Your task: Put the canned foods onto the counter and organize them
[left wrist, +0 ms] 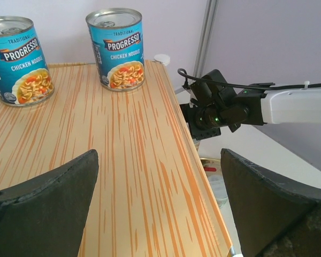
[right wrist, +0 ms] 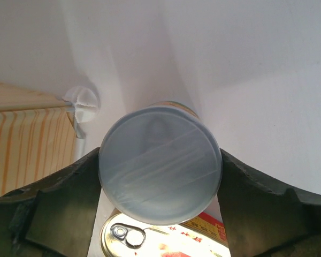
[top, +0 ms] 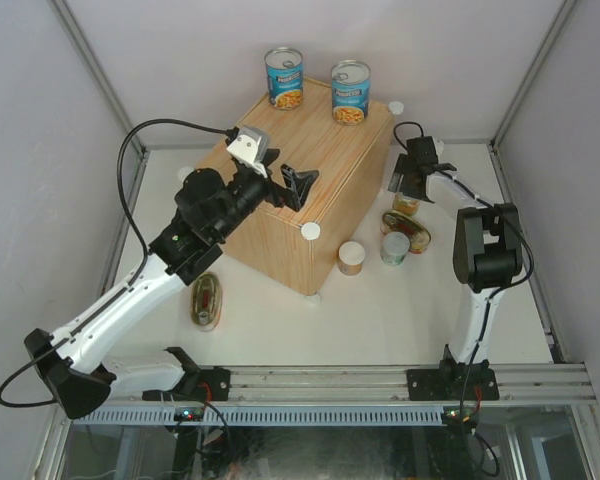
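Observation:
The counter (top: 320,165) is a light wood-grain box. Two tall blue-labelled cans (top: 285,78) (top: 350,92) stand at its far edge; both show in the left wrist view (left wrist: 21,61) (left wrist: 117,48). My left gripper (top: 300,185) (left wrist: 159,160) is open and empty just above the counter top (left wrist: 128,160). My right gripper (top: 410,183) (right wrist: 160,155) is closing on a small pale-lidded can (top: 407,203) (right wrist: 160,171) beside the counter's right side. An oval red-yellow tin (top: 407,229) (right wrist: 166,241) lies just below it.
On the table stand a green-labelled small can (top: 395,248) and an orange-labelled one (top: 351,258). A second oval tin (top: 207,300) lies left of the counter, under the left arm. White knobs (top: 310,231) (right wrist: 81,98) mark the counter's corners. Walls close in on the sides and back.

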Controlling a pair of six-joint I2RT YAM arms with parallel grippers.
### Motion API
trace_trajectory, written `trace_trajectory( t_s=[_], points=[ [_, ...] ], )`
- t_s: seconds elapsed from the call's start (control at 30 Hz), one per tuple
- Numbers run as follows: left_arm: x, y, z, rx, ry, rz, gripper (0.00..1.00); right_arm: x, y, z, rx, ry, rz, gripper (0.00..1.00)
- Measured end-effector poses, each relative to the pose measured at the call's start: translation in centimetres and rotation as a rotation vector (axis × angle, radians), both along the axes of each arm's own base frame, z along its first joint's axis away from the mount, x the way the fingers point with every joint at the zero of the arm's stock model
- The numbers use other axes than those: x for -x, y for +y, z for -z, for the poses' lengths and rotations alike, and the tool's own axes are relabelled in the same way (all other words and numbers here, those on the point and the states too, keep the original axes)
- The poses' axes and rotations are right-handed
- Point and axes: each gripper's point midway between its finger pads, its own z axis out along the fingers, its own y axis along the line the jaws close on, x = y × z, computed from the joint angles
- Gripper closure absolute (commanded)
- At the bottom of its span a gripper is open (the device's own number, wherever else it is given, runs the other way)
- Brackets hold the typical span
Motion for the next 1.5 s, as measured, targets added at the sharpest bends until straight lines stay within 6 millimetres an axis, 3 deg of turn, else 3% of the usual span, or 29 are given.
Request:
trace_trajectory(
  t_s=[0.1, 0.13, 0.3, 0.6, 0.8, 0.93, 1.3, 1.5],
  points=[
    [0.2, 0.4, -0.4, 0.007, -0.008, -0.004, 0.01, 0.2, 0.0, 0.1, 0.0, 0.007, 0.001, 0.62],
    [0.3, 0.5, -0.5, 0.01, -0.011, -0.005, 0.01, 0.2, 0.0, 0.1, -0.001, 0.008, 0.002, 0.66],
    [0.5, 0.9, -1.1, 0.02, -0.02, -0.011, 0.02, 0.2, 0.0, 0.1, -0.002, 0.008, 0.001, 0.74],
    [1.1, 2.0, -2.2, 0.041, -0.039, -0.034, 0.02, 1.3, -0.2, -0.7, 0.002, 0.03, 0.002, 0.81],
    [2.2, 3.5, -3.4, 0.071, -0.065, -0.056, 0.02, 1.7, -0.2, -3.8, -0.004, -0.02, 0.002, 0.83],
    [2.5, 4.0, -3.2, 0.07, -0.062, -0.064, 0.02, 1.9, -0.2, -5.9, -0.009, -0.066, 0.003, 0.84],
    [3.9, 6.3, -2.7, 0.066, -0.047, -0.112, 0.02, 5.0, -0.3, -8.8, -0.014, -0.098, -0.001, 0.86],
    [5.2, 8.4, -2.7, 0.08, -0.052, -0.144, 0.02, 6.7, 0.4, -12.5, -0.021, -0.158, -0.018, 0.88]
  ],
)
